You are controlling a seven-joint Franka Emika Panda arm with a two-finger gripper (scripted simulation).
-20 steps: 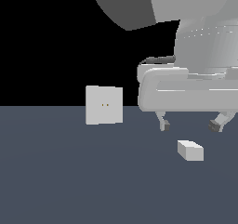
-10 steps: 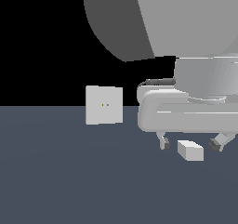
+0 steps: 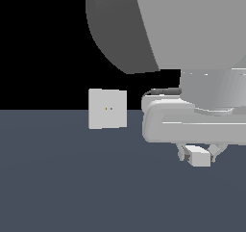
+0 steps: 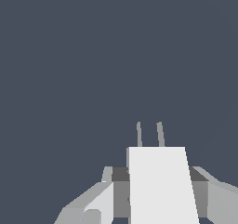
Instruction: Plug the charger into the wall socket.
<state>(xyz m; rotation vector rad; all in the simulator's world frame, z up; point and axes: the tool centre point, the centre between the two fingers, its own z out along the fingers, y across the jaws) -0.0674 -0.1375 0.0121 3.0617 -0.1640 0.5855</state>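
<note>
- One big grey-white Panda arm (image 3: 192, 43) fills the upper part of the exterior view's right, its wide pale wrist housing hanging low over the tabletop (image 3: 72, 187).
- That tabletop is a flat slate-blue surface, running back to a black backdrop.
- Next in size, the wall socket (image 3: 107, 109) stands upright on the tabletop toward the exterior view's left, well apart from the arm; it is a flat white square plate with two tiny yellowish holes near its centre.
- Under the wrist housing sits the pincer (image 3: 198, 154), its two short fingers coming down on either side of the charger (image 3: 199, 156).
- From the wrist view, the pincer (image 4: 155, 197) has a finger pressed against each flank of the charger (image 4: 160, 186), so it looks clamped shut on that block.
- Smallest of all, the charger is a plain white rectangular block; two thin grey prongs (image 4: 149, 134) stick out of its far end in the wrist view.
- The block still rests on the tabletop; it does not hang clear of it.
</note>
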